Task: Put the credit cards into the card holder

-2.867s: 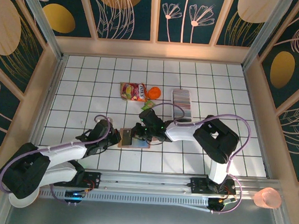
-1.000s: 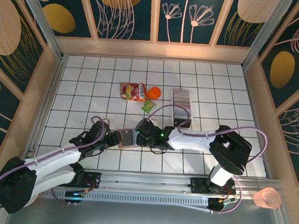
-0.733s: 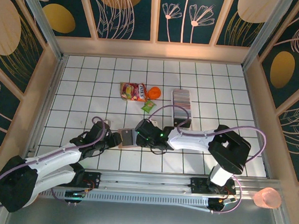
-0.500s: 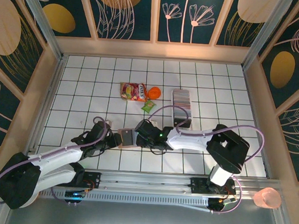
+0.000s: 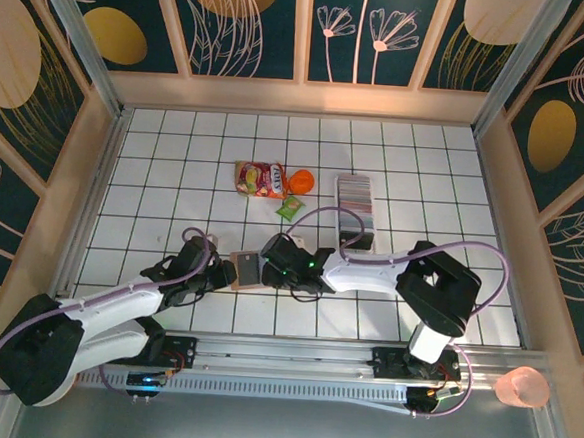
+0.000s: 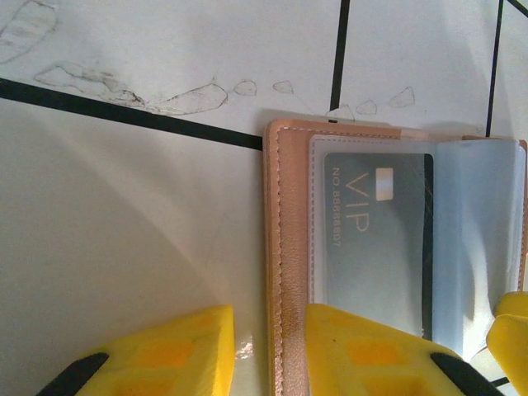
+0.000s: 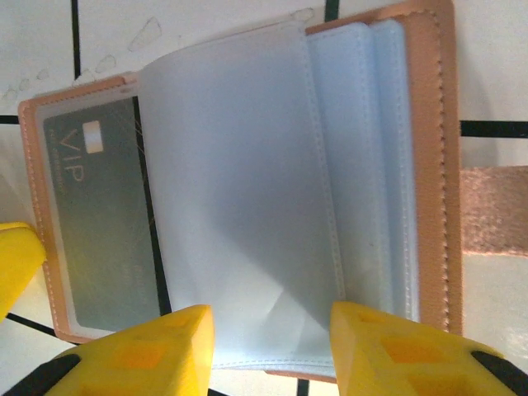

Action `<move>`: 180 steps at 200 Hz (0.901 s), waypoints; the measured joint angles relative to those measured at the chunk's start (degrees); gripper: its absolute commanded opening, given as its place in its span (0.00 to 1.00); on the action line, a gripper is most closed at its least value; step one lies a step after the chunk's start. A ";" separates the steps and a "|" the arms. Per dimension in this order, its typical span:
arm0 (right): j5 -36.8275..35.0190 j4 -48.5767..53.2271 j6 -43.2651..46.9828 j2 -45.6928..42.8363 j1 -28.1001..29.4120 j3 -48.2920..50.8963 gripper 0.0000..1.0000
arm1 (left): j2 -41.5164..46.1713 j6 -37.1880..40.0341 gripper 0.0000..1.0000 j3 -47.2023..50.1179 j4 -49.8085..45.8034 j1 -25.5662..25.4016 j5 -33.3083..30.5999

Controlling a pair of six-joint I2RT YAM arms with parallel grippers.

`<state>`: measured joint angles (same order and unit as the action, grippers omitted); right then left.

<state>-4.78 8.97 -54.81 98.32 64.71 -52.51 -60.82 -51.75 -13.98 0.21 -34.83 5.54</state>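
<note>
One VIP card (image 6: 371, 223) is being kept in the card holder (image 6: 285, 247), straddled by left pincer (image 6: 268, 351) & right pincer (image 7: 264, 346), both part-open w/ no grip seen; credit cards (image 5: 354, 198), well beyond both, are being left to do.

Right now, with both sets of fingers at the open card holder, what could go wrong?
1. The left fingers straddle the left cover edge of the card holder. Closing there may pinch the cover and drag or lift the holder.
2. A clear sleeve stands half-turned between the right fingers. It could crease, or fall back over the VIP card already pocketed.
</note>
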 measured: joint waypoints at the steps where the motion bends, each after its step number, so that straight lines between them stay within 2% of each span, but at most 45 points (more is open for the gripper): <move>1: 0.07 -0.04 0.00 0.00 0.00 0.00 0.42 | 0.00 0.00 0.26 0.00 -0.02 0.00 0.02; 66: 1.64 -3.43 -0.04 1.42 -0.11 -0.61 0.42 | -0.70 0.00 0.18 0.00 0.24 0.02 -0.42; 180: 4.46 -10.10 -1.33 2.99 -0.09 -1.01 0.42 | -2.29 -0.02 0.11 0.39 3.06 0.04 -0.24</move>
<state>-0.32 -1.13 -56.14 101.32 64.62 -53.52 -63.11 -51.77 -13.58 3.27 -34.79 5.30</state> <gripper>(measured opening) 0.420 0.115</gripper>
